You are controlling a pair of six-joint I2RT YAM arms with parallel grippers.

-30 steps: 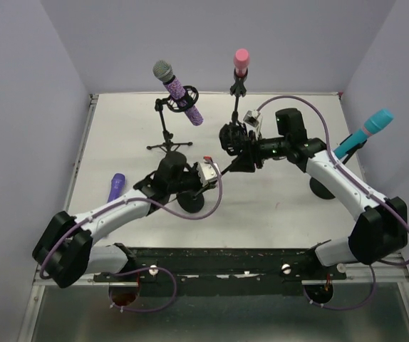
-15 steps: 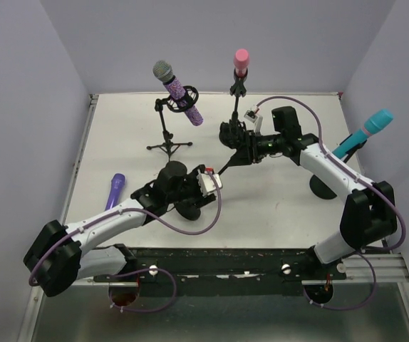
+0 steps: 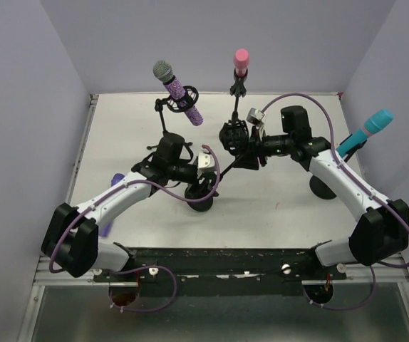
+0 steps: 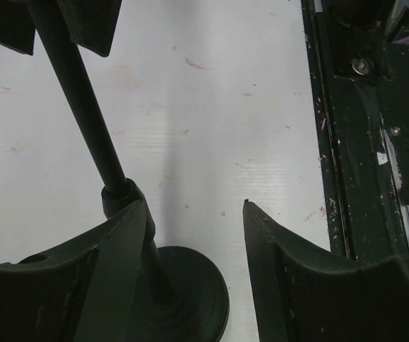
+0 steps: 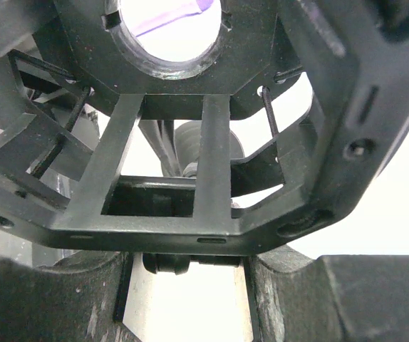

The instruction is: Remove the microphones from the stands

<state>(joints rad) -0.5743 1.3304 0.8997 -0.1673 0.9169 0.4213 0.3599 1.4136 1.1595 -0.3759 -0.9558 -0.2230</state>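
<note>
L fingers (image 4: 290, 285) just let go of pole (image 4: 83, 107), gaping beside it. R fingers (image 5: 48, 299) stay clenched on empty mount (image 5: 211, 178) — removal looks done.

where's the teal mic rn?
Top view, far right: the teal microphone sits tilted on its stand just outside the right arm, well right of the pink microphone.

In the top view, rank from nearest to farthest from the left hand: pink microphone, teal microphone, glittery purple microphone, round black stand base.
From the left hand:
1. Round black stand base, right beside it.
2. Glittery purple microphone, back left.
3. Pink microphone, back centre.
4. Teal microphone, far right.
</note>
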